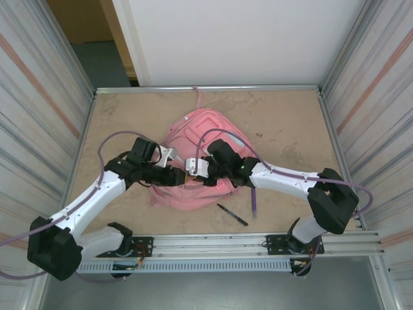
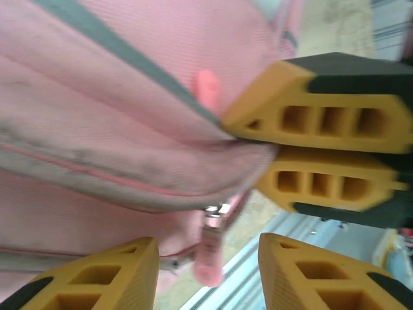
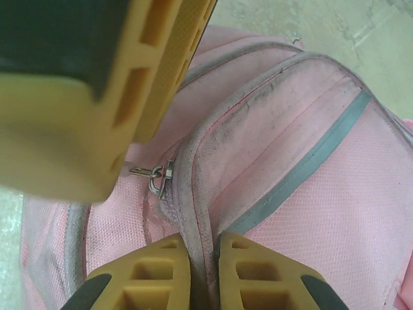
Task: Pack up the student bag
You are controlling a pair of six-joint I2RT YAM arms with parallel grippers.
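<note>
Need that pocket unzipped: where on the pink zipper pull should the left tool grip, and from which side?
Grip the pink tab below the metal slider, near its lower end, which hangs clear of the fabric. It dangles between the fingers of the open left tool, so closing from that side likely works, while the right tool pinches a seam of the student bag.

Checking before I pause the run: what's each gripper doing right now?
Left gripper: open, holding nothing.
Right gripper: closed on a fold of the bag.
</note>
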